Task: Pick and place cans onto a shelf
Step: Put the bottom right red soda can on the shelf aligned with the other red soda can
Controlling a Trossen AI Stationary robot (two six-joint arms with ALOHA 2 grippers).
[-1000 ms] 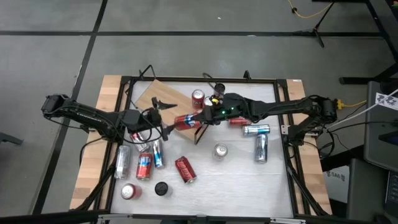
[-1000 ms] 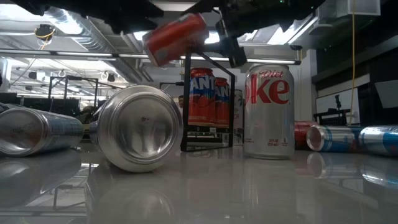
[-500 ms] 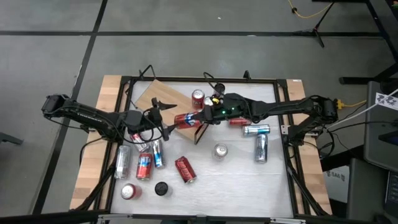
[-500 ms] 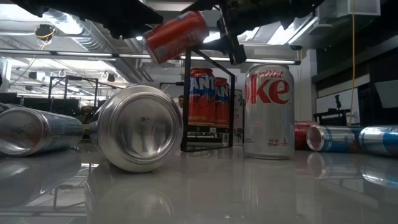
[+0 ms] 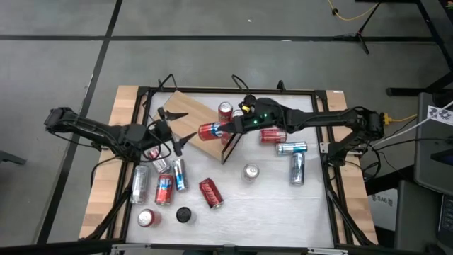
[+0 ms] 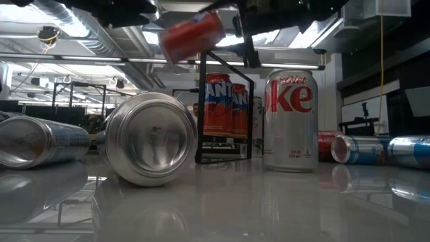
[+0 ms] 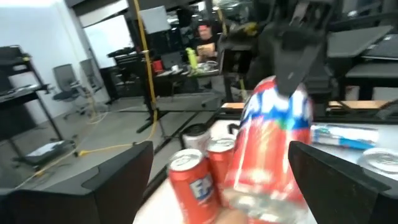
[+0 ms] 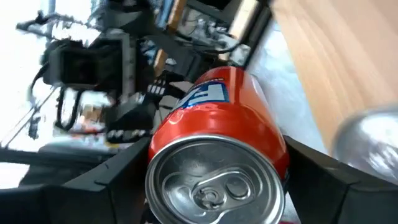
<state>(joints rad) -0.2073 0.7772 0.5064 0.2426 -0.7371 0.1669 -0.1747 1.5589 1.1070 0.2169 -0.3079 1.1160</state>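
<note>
A: Right gripper [image 5: 225, 129] — status?
B: Clamped on a red can [image 5: 211, 131], held on its side in the air over the edge of the wooden shelf [image 5: 185, 113]. In the right wrist view the silver top of the can faces the camera, a dark finger on either side of it.

A: Left gripper [image 5: 178, 132]?
B: Fingers spread apart, nothing between them. It sits just beside the shelf's edge, a short way from the held can.

A: Other cans?
B: One red can stands upright [image 5: 225, 110] on the far part of the shelf. A silver can [image 5: 250, 171] stands on the white table [image 5: 276, 205]. Several lie on their sides near the left arm — red and blue-silver ones [image 5: 163, 188].
</note>
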